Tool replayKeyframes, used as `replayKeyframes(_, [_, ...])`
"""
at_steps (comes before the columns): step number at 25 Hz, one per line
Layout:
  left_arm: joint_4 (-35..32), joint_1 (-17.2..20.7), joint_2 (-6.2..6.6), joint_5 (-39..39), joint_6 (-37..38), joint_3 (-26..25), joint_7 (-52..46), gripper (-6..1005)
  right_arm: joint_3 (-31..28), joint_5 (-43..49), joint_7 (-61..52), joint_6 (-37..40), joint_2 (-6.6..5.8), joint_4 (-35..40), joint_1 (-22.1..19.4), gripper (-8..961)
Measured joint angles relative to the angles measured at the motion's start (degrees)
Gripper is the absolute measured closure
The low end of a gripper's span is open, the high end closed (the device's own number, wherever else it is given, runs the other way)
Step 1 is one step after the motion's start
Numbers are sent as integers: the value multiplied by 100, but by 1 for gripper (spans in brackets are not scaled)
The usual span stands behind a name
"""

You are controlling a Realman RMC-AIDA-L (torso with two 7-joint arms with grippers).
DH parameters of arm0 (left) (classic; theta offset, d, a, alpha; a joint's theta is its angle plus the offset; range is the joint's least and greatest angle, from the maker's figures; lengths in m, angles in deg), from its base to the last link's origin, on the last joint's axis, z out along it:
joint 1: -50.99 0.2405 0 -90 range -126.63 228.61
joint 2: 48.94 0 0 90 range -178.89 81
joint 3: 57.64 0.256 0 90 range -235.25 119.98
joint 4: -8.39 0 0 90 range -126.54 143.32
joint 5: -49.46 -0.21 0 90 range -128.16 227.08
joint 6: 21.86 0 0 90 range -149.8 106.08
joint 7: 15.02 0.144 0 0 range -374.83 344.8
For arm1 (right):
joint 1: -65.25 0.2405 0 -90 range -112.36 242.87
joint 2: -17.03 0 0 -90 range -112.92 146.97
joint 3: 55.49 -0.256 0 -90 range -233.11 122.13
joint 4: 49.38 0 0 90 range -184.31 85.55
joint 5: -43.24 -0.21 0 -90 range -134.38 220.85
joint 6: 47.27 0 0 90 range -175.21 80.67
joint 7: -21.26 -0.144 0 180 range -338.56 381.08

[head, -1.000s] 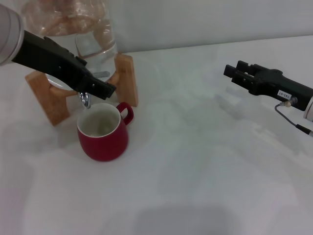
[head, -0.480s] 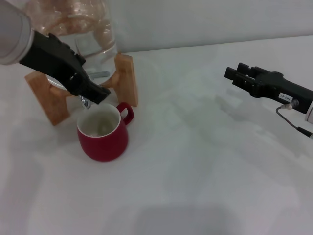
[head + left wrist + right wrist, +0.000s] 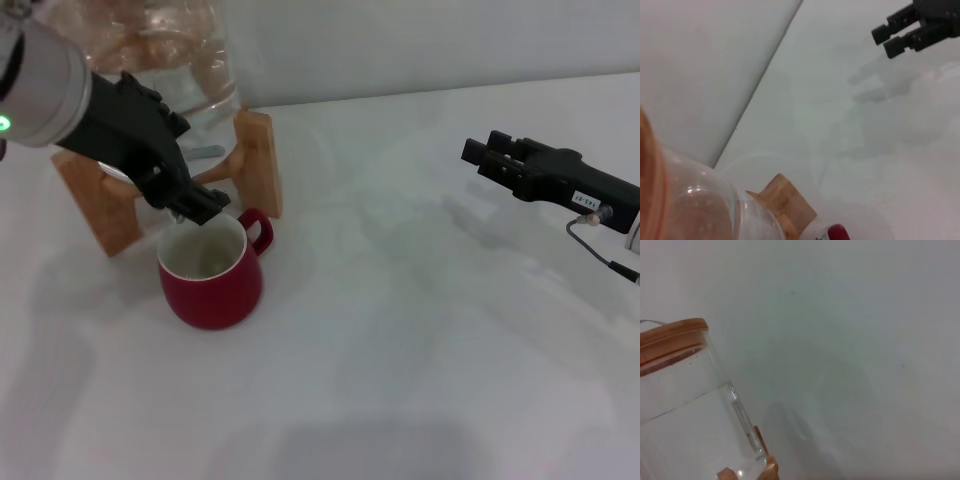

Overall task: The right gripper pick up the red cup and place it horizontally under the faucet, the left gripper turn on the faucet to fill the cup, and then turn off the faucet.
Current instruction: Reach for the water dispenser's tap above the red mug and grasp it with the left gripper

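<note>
Since a second ago, left gripper nearer the red cup.

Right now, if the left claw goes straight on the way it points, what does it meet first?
Probably the red cup: the left claw points down over its rim, by the faucet. Depth is unclear.
</note>
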Motion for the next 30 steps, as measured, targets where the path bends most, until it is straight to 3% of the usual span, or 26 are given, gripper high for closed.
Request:
replayKeyframes(10, [74, 142, -1, -262, 415, 175, 255, 123, -19, 0, 0, 22, 5, 3, 17, 438])
replayKeyframes(30, [644, 84, -9, -153, 1001, 425, 363, 123, -32, 0, 0, 42, 2, 3, 4, 438])
